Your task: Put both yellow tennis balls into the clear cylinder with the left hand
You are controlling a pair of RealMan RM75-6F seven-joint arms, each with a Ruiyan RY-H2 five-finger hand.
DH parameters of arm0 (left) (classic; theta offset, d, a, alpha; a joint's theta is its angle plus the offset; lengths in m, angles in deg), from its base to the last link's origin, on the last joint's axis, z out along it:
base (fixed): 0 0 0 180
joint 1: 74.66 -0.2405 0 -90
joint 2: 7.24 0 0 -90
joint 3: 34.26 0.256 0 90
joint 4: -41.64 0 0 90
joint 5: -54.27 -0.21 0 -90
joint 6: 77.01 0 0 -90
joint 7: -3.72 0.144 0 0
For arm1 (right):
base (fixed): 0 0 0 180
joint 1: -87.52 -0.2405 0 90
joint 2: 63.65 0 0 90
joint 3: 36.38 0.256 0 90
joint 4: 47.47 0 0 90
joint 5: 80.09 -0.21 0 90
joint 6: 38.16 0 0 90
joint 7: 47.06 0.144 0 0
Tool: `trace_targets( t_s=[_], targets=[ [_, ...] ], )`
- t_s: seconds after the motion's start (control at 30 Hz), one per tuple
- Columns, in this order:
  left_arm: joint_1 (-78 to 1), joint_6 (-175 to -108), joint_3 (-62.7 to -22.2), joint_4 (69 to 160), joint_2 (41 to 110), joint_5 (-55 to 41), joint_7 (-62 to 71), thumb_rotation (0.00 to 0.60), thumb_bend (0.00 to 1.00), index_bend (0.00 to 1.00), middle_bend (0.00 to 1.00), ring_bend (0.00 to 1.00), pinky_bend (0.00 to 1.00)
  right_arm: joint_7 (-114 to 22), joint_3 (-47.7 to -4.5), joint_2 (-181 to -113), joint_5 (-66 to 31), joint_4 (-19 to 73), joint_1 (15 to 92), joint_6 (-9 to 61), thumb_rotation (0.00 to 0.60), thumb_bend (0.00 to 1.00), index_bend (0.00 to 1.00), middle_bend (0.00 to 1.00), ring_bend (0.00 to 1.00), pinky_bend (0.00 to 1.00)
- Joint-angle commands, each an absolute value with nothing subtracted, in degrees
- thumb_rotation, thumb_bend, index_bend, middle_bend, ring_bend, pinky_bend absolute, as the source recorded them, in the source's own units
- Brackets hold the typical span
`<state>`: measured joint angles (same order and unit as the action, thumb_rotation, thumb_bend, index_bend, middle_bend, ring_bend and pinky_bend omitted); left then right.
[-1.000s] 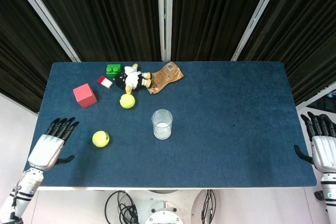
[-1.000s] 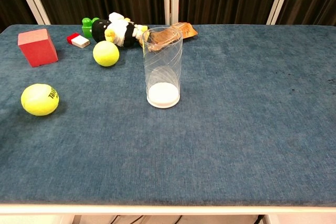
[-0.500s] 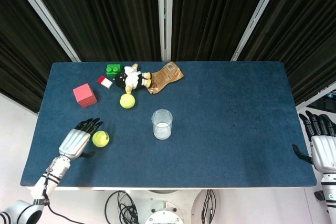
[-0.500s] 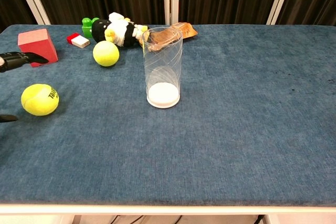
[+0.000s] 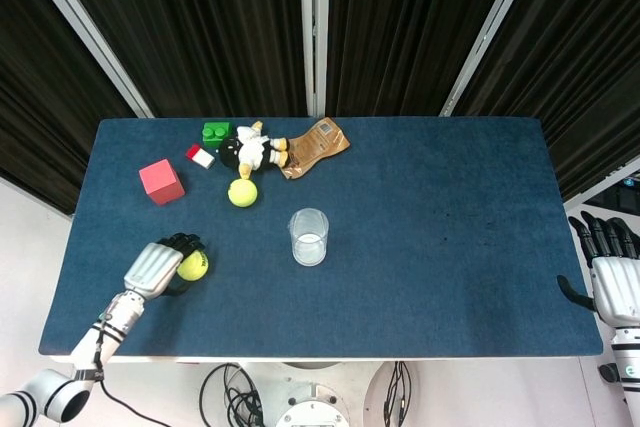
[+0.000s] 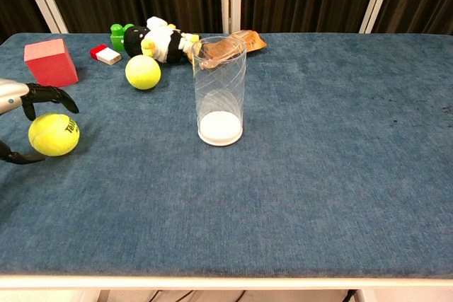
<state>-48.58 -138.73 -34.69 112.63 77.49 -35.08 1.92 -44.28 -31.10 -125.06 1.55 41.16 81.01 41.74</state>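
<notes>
Left hand (image 5: 165,266): fingers curled round the near tennis ball (image 5: 192,265) on the worktop (image 5: 450,247), apparently closing to grasp it; second tennis ball (image 5: 242,192) beside the plush toy (image 5: 250,150); clear cylinder (image 5: 309,236) upright, empty, between; right hand (image 5: 612,277) holds nothing, fingers apart, at the worktop's edge.

Bare blue table (image 5: 450,227) across its right half, open cloth between near tennis ball (image 5: 193,265) and clear cylinder (image 5: 309,237), far-left edge crowded by red cube (image 5: 161,181), green blocks (image 5: 216,132), plush toy (image 5: 252,150), brown packet (image 5: 314,145), 2nd ball (image 5: 242,192) just before them.
</notes>
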Motion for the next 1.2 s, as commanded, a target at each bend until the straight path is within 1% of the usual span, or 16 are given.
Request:
trace_targets(
  t_s=[0.03,0.13,0.2,0.27,0.37,0.43,0.5,0.63,0.77,0.93,1.07,1.2],
  targets=[
    [-48.00,-138.41,-34.11,111.10,78.48,-35.48,1.17,0.600,0.25,0.32,0.26,0.23,0.44,-44.09,-31.09,-124.97,1.57,41.11,81.13,41.96,0.600,0.23,0.00,0.00,0.00,0.00],
    [-47.88,-138.71,-33.96,110.15,79.15,-35.50,1.17,0.600,0.26,0.38,0.31,0.27,0.47,-44.00,-31.10,-124.88,1.47,41.07,81.23,42.03,0.600,0.23,0.00,0.00,0.00,0.00],
    [-47.95,-139.86,-34.00,109.23,79.83,-35.89,1.23,0.600,0.26,0.42,0.37,0.33,0.52,-43.94,-31.13,-124.84,1.34,41.06,81.28,41.96,0.600,0.23,0.00,0.00,0.00,0.00],
    [-48.08,-141.31,-34.09,108.44,80.44,-36.37,0.78,0.600,0.27,0.46,0.42,0.40,0.59,-43.87,-31.15,-124.85,1.34,41.04,81.32,42.00,0.600,0.23,0.00,0.00,0.00,0.00],
    [-48.23,-143.52,-34.26,108.35,80.48,-37.17,0.38,0.600,0.27,0.49,0.45,0.44,0.64,-43.85,-31.14,-124.82,1.46,41.06,81.40,42.25,0.600,0.23,0.00,0.00,0.00,0.00],
    [-48.36,-145.29,-34.53,109.84,79.54,-37.78,0.61,0.600,0.28,0.49,0.46,0.46,0.67,-43.75,-31.07,-124.70,1.46,41.13,81.46,42.43,0.600,0.23,0.00,0.00,0.00,0.00],
    [-48.67,-148.18,-35.27,113.24,77.56,-38.54,1.25,0.600,0.28,0.49,0.46,0.46,0.67,-43.63,-30.92,-124.54,1.35,41.20,81.52,42.62,0.600,0.23,0.00,0.00,0.00,0.00],
    [-49.14,-153.23,-37.59,123.47,71.56,-39.43,2.96,0.600,0.28,0.49,0.48,0.46,0.67,-43.42,-30.65,-124.27,1.31,41.53,81.50,42.88,0.600,0.23,0.00,0.00,0.00,0.00],
    [-48.53,-155.63,-40.84,132.18,67.03,-39.21,5.56,0.600,0.28,0.49,0.49,0.46,0.68,-43.35,-30.66,-124.40,1.88,41.91,81.32,43.03,0.600,0.23,0.00,0.00,0.00,0.00],
    [-45.49,-153.00,-43.95,139.85,65.30,-38.11,10.20,0.600,0.27,0.49,0.49,0.46,0.68,-44.10,-30.76,-124.43,2.37,42.46,81.05,42.97,0.600,0.23,0.00,0.00,0.00,0.00],
    [-41.45,-147.53,-45.63,142.56,67.38,-35.84,14.13,0.600,0.27,0.49,0.49,0.46,0.68,-45.11,-30.58,-124.00,2.50,43.26,80.87,43.15,0.600,0.23,0.00,0.00,0.00,0.00],
    [-37.83,-143.27,-47.03,142.99,70.47,-33.42,16.67,0.600,0.27,0.49,0.49,0.46,0.68,-45.70,-30.62,-123.60,2.68,44.04,80.86,43.30,0.600,0.23,0.00,0.00,0.00,0.00]
  ],
)
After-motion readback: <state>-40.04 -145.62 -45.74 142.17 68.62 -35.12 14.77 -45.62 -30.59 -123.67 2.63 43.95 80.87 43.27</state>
